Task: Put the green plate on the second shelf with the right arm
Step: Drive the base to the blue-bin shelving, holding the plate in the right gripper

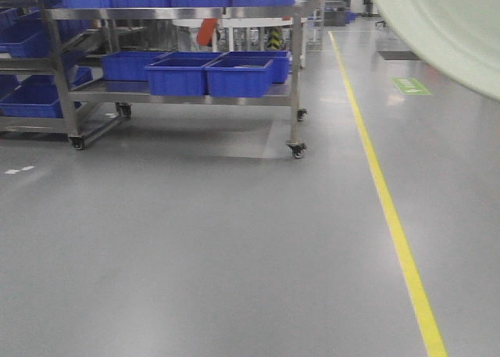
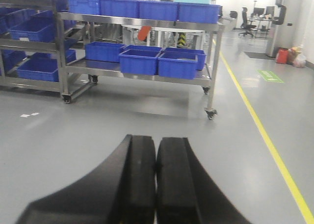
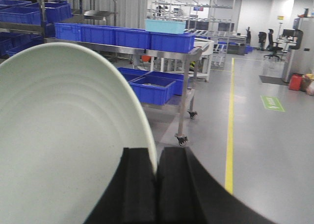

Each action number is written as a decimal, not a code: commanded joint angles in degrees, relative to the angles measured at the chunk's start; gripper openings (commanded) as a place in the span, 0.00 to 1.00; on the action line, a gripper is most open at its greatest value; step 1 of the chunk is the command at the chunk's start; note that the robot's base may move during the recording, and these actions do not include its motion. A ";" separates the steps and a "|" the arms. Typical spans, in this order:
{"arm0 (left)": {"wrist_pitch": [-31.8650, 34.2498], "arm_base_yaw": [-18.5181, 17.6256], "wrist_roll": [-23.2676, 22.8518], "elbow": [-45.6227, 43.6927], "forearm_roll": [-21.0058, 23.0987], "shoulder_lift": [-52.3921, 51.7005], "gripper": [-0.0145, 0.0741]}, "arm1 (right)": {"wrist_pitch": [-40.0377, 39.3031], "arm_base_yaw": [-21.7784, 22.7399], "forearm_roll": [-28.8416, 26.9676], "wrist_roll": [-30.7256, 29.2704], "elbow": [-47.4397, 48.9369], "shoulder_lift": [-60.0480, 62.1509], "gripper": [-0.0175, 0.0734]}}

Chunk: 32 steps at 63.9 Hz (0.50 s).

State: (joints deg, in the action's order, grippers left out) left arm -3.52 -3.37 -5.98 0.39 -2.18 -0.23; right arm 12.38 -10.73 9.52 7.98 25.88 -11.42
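Plate held, shelf far ahead.
Your right jaws clamp the green plate [image 3: 64,136] rim; shelf cart [image 3: 169,52] stands far left.

green plate [image 3: 64,136]: matt plastic | rack [image 1: 296,68]: bright metal | bins [image 1: 238,77]: blue plastic | floor [image 1: 195,255]: smooth, glossy

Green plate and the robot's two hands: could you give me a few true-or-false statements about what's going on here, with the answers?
1. The right hand is shut on the green plate at its rim. True.
2. The left hand holds a blue bin. False: it is shut on nothing.
3. The plate lies on a shelf. False: it is held in the air, apart from the steel cart.
4. Several blue bins stand on the cart's lower shelf. True.
5. The line on the floor is red. False: the floor line is yellow.
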 commanded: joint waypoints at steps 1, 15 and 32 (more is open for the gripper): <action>4.62 -0.25 -0.25 2.34 0.16 -0.99 0.31 | -6.38 0.35 0.26 0.36 1.86 -0.68 0.22; 4.62 -0.25 -0.25 2.34 0.16 -0.99 0.31 | -6.38 0.35 0.26 0.36 1.86 -0.68 0.22; 4.62 -0.25 -0.25 2.34 0.16 -0.99 0.31 | -6.34 0.35 0.26 0.36 1.86 -0.68 0.22</action>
State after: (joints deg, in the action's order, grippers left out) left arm -3.52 -3.37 -5.98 0.39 -2.18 -0.23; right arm 12.38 -10.73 9.52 7.98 25.88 -11.42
